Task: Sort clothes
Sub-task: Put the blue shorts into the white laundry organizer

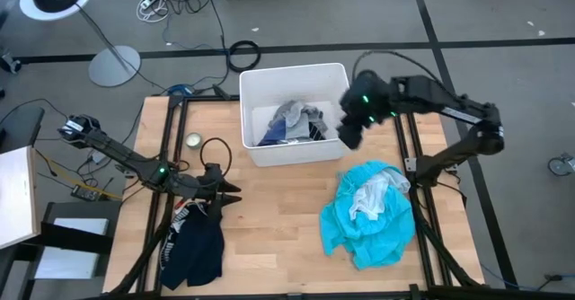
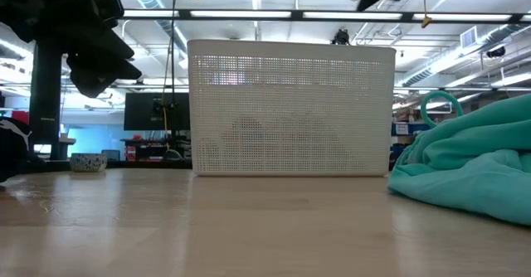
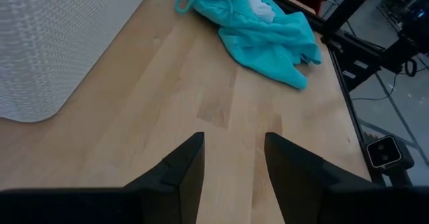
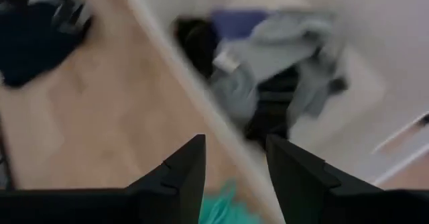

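Observation:
A white bin stands at the table's far middle; it also shows in the low view. A grey piece lies in it with blue and dark striped ones, also seen in the right wrist view. A turquoise shirt lies crumpled on the table's right, with a pale grey piece on top. A navy garment lies at the near left. My left gripper is open and empty over bare table, right of the navy garment. My right gripper is open and empty above the bin's right wall.
A small round tin sits on the table left of the bin. Black frame rails run along both sides of the table. Bare wood lies between the navy garment and the turquoise shirt.

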You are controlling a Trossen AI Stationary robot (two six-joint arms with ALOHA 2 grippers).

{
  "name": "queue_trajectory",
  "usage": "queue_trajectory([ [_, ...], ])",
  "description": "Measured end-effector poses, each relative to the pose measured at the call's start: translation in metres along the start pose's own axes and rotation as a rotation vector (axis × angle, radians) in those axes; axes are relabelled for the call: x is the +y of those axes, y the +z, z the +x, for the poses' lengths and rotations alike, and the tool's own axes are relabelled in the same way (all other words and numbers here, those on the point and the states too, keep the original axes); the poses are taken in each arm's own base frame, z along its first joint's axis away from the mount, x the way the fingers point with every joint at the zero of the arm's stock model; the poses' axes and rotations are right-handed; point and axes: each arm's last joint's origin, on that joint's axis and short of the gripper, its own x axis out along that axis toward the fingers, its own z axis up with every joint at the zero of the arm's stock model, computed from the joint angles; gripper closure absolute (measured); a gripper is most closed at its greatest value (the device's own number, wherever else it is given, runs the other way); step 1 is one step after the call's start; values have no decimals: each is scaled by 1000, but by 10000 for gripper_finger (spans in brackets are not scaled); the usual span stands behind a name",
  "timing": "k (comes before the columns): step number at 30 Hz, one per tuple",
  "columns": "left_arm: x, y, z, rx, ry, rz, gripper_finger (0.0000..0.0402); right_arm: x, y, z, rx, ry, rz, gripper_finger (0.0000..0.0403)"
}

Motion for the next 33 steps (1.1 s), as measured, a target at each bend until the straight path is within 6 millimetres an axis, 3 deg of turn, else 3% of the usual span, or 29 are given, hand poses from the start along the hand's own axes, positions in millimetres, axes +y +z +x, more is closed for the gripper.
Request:
queue_trajectory([
  [4,0,0,0,1,1,0,241,23,-35,-8,70,3,-4,246],
  [8,0,0,0,0,0,0,241,41,-77,1,144,-23,14,245],
  [14,0,0,0,-2,-2,-4,241,53,-150,41,300,-153,150,245],
  [22,0,1,0,-9,-1,-9,241,41,-233,100,434,-291,297,229],
  [26,-1,2,0,-20,-2,-14,241,33,-260,128,405,-236,348,223],
  [29,-2,3,0,-32,-11,-20,241,32,-270,146,328,-113,393,233],
  [31,-2,4,0,-39,-14,-20,241,36,-268,151,278,-38,412,269],
  [33,-3,4,0,-43,-16,-21,241,37,-265,152,220,-34,382,334],
])
